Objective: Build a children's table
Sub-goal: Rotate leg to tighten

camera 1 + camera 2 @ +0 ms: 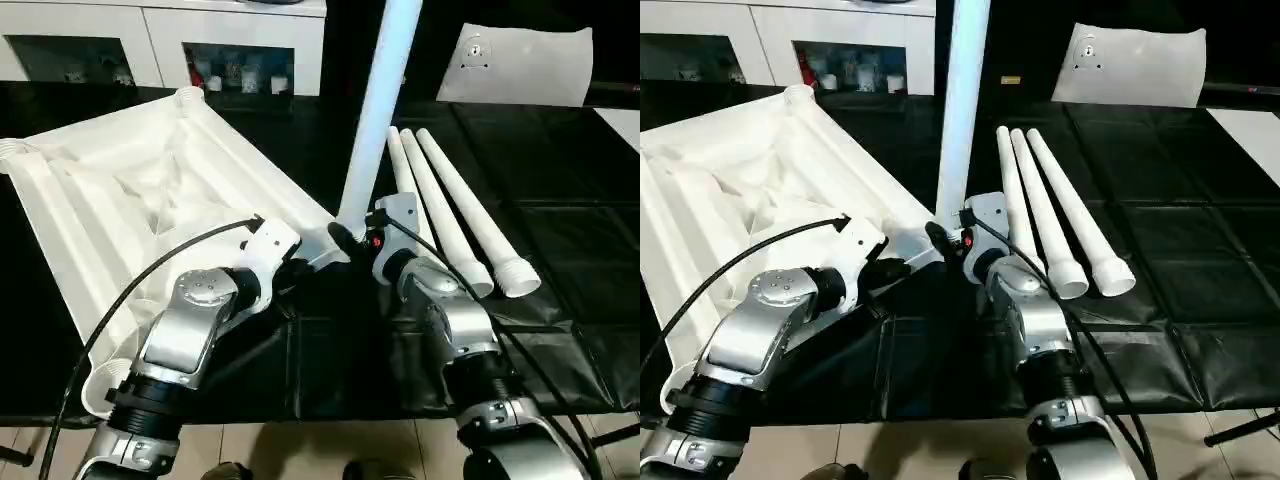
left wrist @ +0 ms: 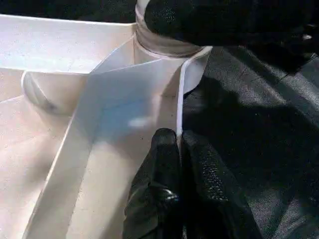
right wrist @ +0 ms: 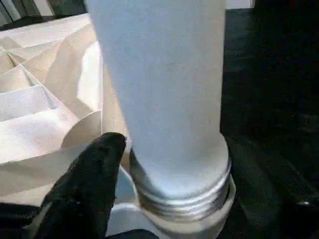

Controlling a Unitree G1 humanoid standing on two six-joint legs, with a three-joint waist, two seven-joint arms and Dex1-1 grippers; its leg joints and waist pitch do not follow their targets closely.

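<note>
The children's table top lies underside up on the black table at the left, ribs showing. One white leg stands upright in its near right corner socket, with threads showing above the socket rim. My right gripper stands open around the leg's base; a thin gap shows between one finger and the leg. My left gripper is shut on the thin rim of the table top, just left of that corner.
Three loose white legs lie side by side to the right of the upright one. At the back stand a white cabinet with glass doors and a flat white panel. Black mat extends to the right.
</note>
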